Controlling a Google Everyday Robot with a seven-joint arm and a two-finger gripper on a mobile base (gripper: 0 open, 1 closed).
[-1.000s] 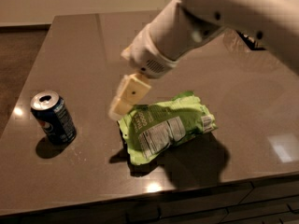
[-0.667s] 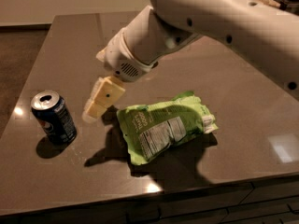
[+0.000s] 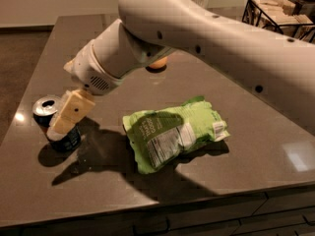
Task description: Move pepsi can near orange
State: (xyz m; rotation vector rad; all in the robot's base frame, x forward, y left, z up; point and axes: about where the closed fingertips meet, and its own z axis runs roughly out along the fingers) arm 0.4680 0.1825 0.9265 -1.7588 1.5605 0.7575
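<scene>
The pepsi can stands upright near the table's front left edge, dark blue with a silver top. My gripper hangs from the white arm and is still above and short of the can, overlapping it in view. The orange lies farther back near the middle of the table, mostly hidden under the arm.
A green snack bag lies flat to the right of the can, between it and the table's right half. A wire basket stands at the back right corner. The front edge of the table is close below the can.
The arm has swung left and down toward the can. The gripper, earlier beside the snack bag, is now nearing the can. The can and the bag have not moved.
</scene>
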